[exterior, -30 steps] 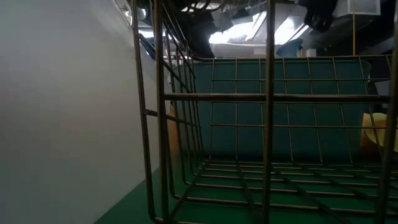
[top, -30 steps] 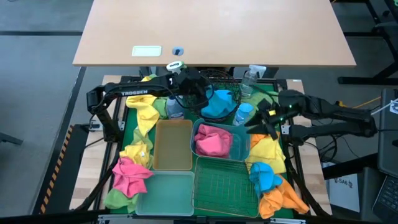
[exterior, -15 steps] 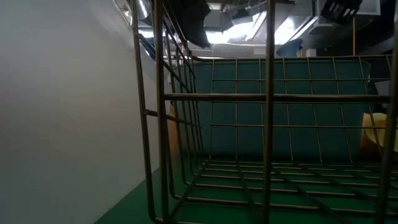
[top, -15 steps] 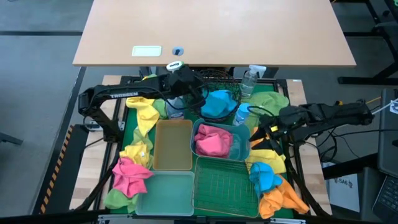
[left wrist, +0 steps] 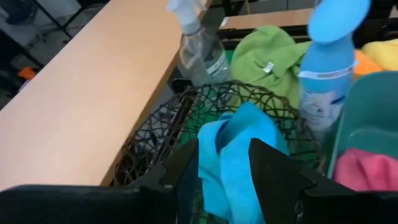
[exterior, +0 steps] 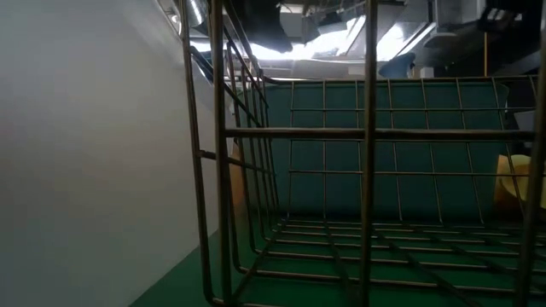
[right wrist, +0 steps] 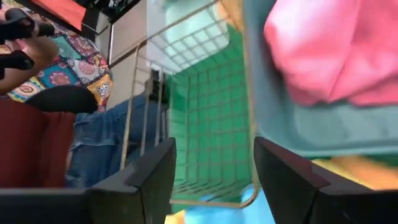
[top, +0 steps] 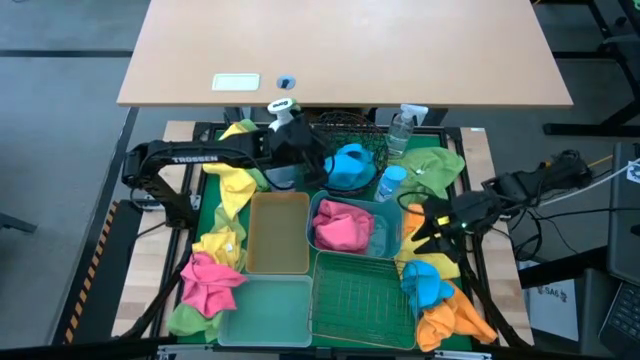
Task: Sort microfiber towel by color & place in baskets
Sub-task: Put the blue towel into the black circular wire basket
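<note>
Green matting covers the desk [top: 207,215]. Left pincer [left wrist: 222,163] hangs open just above the blue towel [left wrist: 235,155] in the round black basket [left wrist: 163,132]. Right pincer [top: 424,228] is open too, over yellow towels [top: 428,244] beside the teal bin [top: 385,243] of pink towel [top: 340,229].

A light wooden desk [top: 345,50] is standing beyond the green mat [top: 215,215]. A white label [top: 236,83] is lying on it, and two spray bottles [top: 400,128] [top: 390,182] are standing just below its near edge.
</note>
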{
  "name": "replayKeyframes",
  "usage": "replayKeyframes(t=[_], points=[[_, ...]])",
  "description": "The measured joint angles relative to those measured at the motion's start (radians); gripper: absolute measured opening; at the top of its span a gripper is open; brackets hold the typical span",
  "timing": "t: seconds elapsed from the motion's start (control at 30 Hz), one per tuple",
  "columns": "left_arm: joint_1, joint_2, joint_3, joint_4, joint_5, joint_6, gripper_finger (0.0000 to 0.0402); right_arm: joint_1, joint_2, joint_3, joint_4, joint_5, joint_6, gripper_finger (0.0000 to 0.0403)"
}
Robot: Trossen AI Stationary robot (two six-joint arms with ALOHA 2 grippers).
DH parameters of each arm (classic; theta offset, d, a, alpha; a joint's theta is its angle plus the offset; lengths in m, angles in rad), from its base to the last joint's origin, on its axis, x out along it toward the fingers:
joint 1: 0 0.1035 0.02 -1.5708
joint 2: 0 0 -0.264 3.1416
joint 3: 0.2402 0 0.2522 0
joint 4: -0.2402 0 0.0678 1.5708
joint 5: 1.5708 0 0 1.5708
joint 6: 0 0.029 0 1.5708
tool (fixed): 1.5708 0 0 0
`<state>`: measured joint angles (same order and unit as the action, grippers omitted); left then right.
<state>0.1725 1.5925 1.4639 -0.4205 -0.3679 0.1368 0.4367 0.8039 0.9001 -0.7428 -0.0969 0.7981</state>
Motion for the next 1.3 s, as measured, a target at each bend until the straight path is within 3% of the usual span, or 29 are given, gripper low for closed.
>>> replayKeyframes(t=[0.2, 0.53, 1.0, 1.3], points=[[-0.045, 0.0, 0.0, -0.001, 0.0, 0.0, 0.0135, 0.139, 0.047, 0.0, -0.015, 0.013, 0.104, 0.0216], [-0.092, 0.001, 0.0, -0.006, 0.0, 0.0, 0.0135, 0.315, 0.225, 0.0, -0.182, 0.096, 0.3, 0.0216], [-0.098, 0.002, 0.0, -0.006, 0.0, 0.001, 0.0135, 0.362, 0.422, 0.0, -0.182, 0.079, 0.358, 0.0216], [-0.097, 0.002, 0.0, -0.006, 0.0, 0.001, 0.0135, 0.362, 0.428, 0.005, -0.184, -0.003, 0.36, 0.0216]])
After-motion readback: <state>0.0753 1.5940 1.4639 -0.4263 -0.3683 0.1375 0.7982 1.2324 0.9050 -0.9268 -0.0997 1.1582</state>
